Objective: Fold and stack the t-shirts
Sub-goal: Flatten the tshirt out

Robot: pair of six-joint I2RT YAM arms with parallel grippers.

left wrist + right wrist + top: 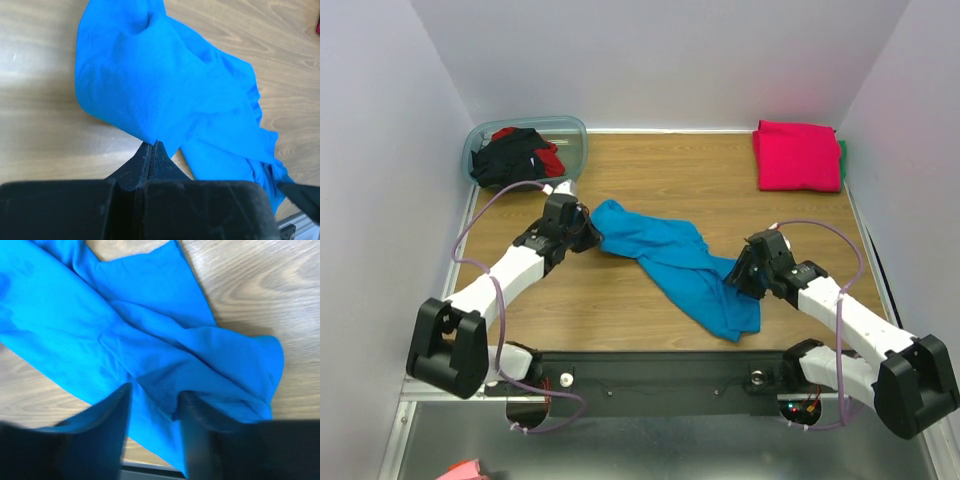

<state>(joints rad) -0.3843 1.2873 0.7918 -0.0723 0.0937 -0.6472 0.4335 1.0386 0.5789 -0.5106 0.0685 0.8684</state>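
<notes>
A turquoise-blue t-shirt (670,262) lies crumpled in a diagonal band across the middle of the table. My left gripper (590,236) is at its far-left end. In the left wrist view the left gripper (154,144) has its jaws pressed together on the edge of the blue shirt (165,85). My right gripper (738,280) is at the shirt's near-right end. In the right wrist view the right gripper (156,392) has its jaws apart, with a fold of the blue cloth (150,335) between them. A magenta-pink t-shirt (798,155) lies folded at the back right.
A translucent blue-grey tub (570,135) stands at the back left with black (510,158) and red (548,160) shirts in it. A bit of green cloth (842,155) shows beside the pink shirt. White walls close in the table on three sides.
</notes>
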